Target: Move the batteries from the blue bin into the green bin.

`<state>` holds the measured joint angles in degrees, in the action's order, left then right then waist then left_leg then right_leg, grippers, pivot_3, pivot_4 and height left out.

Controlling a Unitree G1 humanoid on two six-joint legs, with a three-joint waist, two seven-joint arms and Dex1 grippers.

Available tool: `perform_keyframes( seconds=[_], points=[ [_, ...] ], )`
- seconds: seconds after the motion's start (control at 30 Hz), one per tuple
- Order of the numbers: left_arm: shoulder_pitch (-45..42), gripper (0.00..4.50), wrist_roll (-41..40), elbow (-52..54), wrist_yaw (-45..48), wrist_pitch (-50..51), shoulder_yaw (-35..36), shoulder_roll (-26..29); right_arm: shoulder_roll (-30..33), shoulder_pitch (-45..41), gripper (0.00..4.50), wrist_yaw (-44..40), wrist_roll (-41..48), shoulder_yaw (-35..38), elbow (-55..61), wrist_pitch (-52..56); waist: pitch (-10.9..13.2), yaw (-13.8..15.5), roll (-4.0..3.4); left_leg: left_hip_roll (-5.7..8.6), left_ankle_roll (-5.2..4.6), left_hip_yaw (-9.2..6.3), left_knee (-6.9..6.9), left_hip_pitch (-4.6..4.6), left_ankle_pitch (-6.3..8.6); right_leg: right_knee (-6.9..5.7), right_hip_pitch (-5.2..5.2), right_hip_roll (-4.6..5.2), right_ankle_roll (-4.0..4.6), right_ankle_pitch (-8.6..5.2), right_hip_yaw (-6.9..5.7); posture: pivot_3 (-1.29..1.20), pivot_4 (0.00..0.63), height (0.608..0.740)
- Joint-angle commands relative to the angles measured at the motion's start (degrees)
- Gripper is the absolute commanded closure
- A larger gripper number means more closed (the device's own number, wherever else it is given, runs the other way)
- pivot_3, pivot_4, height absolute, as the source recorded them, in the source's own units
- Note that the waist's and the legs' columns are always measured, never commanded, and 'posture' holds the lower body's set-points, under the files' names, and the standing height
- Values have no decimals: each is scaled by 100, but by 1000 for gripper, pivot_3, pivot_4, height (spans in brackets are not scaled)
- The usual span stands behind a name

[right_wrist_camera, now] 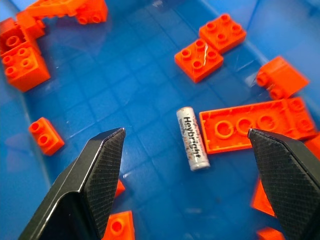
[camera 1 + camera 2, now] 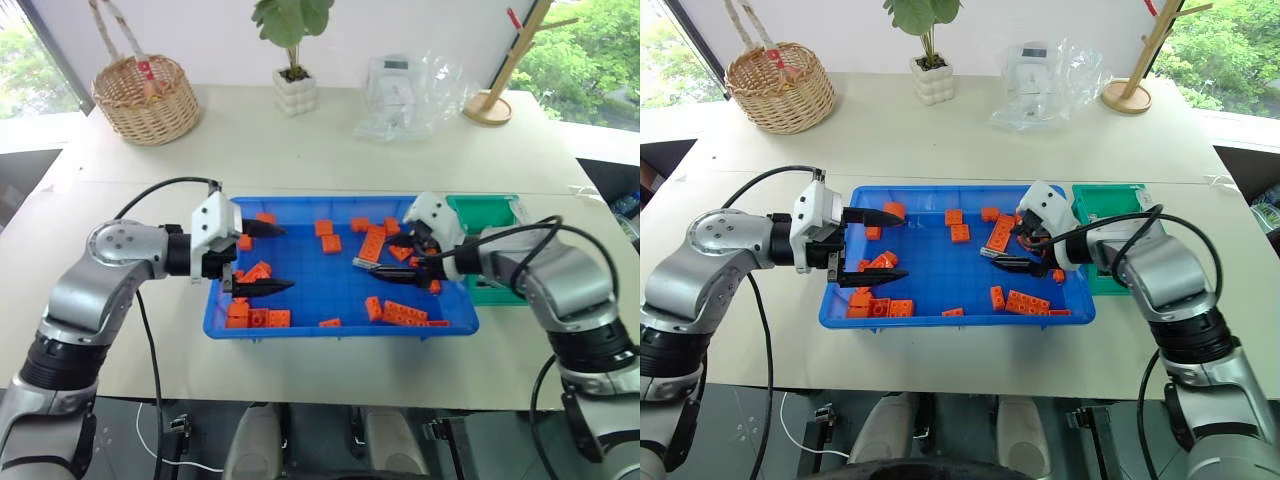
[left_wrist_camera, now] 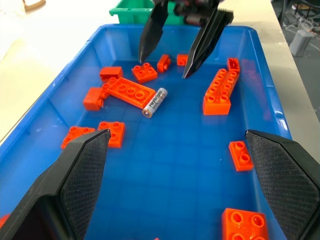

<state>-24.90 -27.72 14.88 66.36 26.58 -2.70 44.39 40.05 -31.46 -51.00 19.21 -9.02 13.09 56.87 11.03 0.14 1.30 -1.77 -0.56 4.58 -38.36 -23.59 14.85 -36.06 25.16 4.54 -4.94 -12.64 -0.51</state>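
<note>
Silver battery (image 1: 192,138) beside orange plate (image 1: 255,125)

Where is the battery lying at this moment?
The battery lies on the floor of the blue bin, in its right half, beside a long flat orange brick and below the open right gripper.

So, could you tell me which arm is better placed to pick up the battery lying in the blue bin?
Right. The right gripper hangs open directly over the battery; the left gripper sits at the blue bin's left end.
</note>
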Motion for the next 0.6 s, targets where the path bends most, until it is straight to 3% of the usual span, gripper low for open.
perform_keyframes(
  seconds=[0.03,0.37,0.43,0.6],
  points=[
    [24,0,-46,214,-57,-39,171,63,-177,-38,461,216,-96,-50,-269,-181,0,-2,0,-1,0,2,1,0,0,0,1,-3,0,0,-1,0,150,736],
    [-112,0,-49,127,-70,-34,175,89,-439,127,461,505,-158,-203,-508,-380,0,-11,0,-1,0,3,2,0,0,-1,0,-4,-3,2,-1,0,150,736],
    [-131,0,-43,125,-69,-40,157,77,-449,181,1330,529,-213,-279,-474,-467,0,-26,0,-1,0,3,2,0,0,-1,0,-4,-3,2,-1,0,150,736],
    [-290,0,-22,12,-53,-60,118,37,-426,339,3987,542,-143,-271,-240,-424,0,-66,0,-1,0,2,2,0,0,-1,-2,-4,-3,2,-2,0,150,736]
  ],
)
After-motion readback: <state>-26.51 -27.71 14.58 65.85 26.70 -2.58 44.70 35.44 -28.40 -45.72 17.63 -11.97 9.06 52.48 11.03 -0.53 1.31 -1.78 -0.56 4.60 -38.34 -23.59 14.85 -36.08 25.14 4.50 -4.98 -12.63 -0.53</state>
